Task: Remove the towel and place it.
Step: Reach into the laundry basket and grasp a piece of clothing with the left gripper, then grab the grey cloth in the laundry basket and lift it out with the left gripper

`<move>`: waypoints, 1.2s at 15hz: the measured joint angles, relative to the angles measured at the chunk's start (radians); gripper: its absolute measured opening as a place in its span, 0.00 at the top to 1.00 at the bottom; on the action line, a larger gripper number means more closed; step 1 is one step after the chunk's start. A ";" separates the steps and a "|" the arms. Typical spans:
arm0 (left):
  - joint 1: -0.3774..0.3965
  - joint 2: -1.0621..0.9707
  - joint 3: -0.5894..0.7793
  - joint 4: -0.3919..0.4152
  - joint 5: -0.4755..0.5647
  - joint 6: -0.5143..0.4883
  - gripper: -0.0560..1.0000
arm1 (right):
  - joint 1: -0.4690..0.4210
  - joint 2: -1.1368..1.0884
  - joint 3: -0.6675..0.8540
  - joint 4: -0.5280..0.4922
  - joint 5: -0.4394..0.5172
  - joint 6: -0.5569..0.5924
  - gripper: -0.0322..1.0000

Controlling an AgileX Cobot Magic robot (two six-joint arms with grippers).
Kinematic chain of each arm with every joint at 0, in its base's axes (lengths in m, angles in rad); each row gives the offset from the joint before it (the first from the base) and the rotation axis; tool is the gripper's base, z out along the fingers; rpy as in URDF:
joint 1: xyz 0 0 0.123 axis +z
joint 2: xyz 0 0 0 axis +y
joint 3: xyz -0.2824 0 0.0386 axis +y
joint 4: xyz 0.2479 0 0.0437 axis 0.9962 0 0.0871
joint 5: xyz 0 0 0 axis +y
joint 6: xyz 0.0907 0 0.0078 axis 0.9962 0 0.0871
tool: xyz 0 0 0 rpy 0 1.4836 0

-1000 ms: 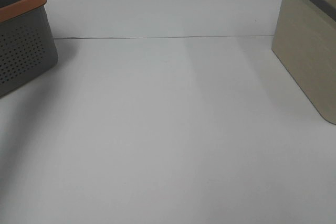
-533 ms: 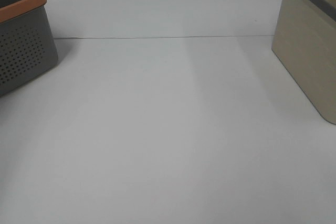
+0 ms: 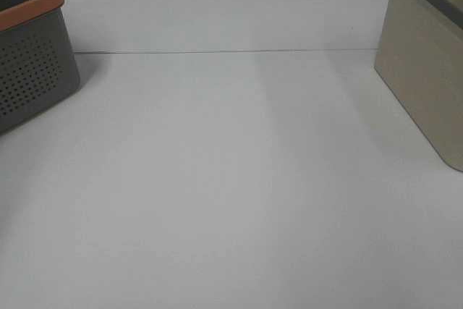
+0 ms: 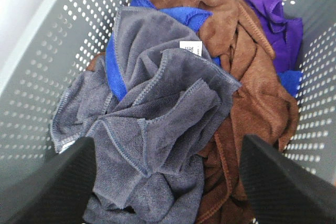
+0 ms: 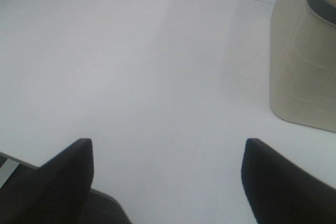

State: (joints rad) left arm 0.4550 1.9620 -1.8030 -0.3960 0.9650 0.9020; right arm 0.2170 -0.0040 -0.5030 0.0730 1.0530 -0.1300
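Dark grey towel [image 4: 157, 124] crumpled on top of a brown cloth [image 4: 252, 93], a blue cloth [image 4: 113, 72] and a purple cloth [image 4: 281, 30] inside the grey basket [image 4: 37, 72], left gripper [image 4: 168, 142] held wide open above it, nothing gripped, right gripper [image 5: 168, 145] spread wide over the white table [image 5: 157, 66]

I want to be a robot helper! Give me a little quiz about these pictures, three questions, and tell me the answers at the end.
1. True or false: the grey towel is lying inside the perforated basket, with other cloths.
2. Pick one: in the high view, what colour is the basket's rim? A green, B orange, C pink.
3. Fill the gap: the left gripper hangs above the towel with its jaws ____.

Key: 1 true. 2 B. 3 open.
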 joint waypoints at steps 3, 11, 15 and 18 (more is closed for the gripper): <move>0.000 0.104 -0.033 -0.003 -0.019 -0.003 0.27 | 0.000 0.000 0.000 0.000 0.000 0.000 0.23; 0.002 0.189 -0.034 -0.067 -0.066 0.005 0.27 | 0.000 0.000 0.000 0.000 0.000 0.000 0.23; 0.002 0.195 -0.034 -0.104 -0.074 0.008 0.33 | 0.000 0.000 0.000 0.000 0.000 0.000 0.23; 0.002 0.203 -0.034 -0.104 -0.074 0.007 0.35 | 0.000 0.000 0.000 0.000 0.000 0.000 0.23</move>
State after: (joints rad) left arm 0.4570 2.1650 -1.8370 -0.5000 0.8910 0.9090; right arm 0.2170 -0.0040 -0.5030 0.0730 1.0530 -0.1300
